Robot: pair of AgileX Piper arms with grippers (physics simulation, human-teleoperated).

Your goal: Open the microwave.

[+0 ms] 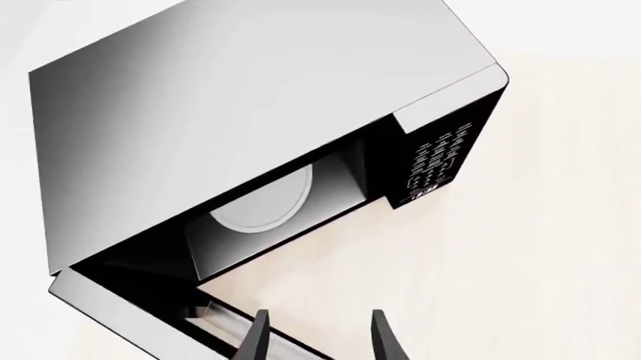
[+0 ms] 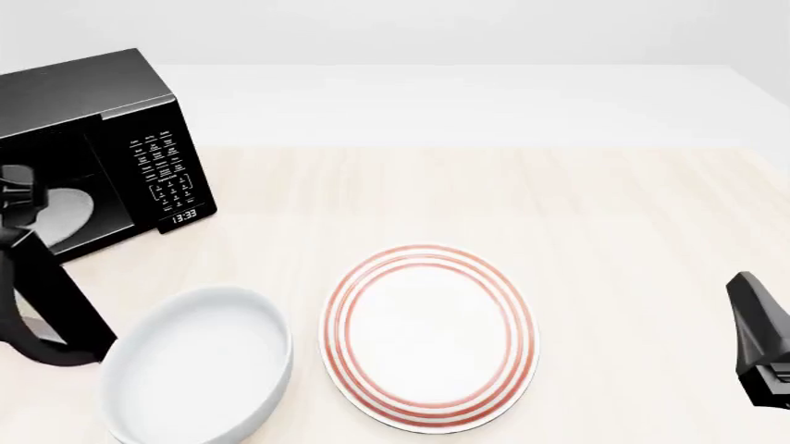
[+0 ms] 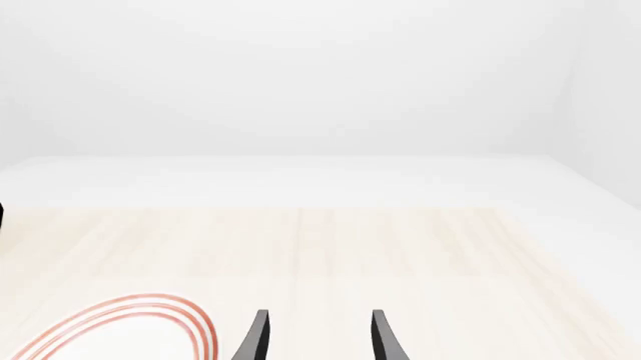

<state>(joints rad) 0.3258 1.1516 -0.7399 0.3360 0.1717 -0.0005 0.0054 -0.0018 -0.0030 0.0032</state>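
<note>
At the far left of the table [image 2: 617, 213], near its back edge, stands the microwave [image 2: 111, 102], a glossy black box whose door [image 1: 120, 304] is swung open, so the cavity and its pale round turntable [image 1: 263, 204] show in the left wrist view and partly in the front view; the keypad [image 2: 163, 171] with white lettering and the small clock display [image 2: 183, 215] face the arms' side on the microwave's right front. The left arm [image 2: 43, 305] rises dark in front of the open cavity at the picture's left edge, and its left gripper [image 1: 318, 337] has its two fingers spread well apart with nothing between them, one finger lying just at the edge of the open door. Just right of that arm, near the front edge, sits a white bowl [image 2: 198, 370], and beside it, close but apart, a white plate [image 2: 430, 338] ringed with red stripes. Far to the right, well apart from the plate, the right arm [image 2: 763, 342] enters low at the edge; the right gripper [image 3: 318, 337] likewise holds its fingers wide over bare wood, grasping nothing, with the plate's rim off to one side of it
</note>
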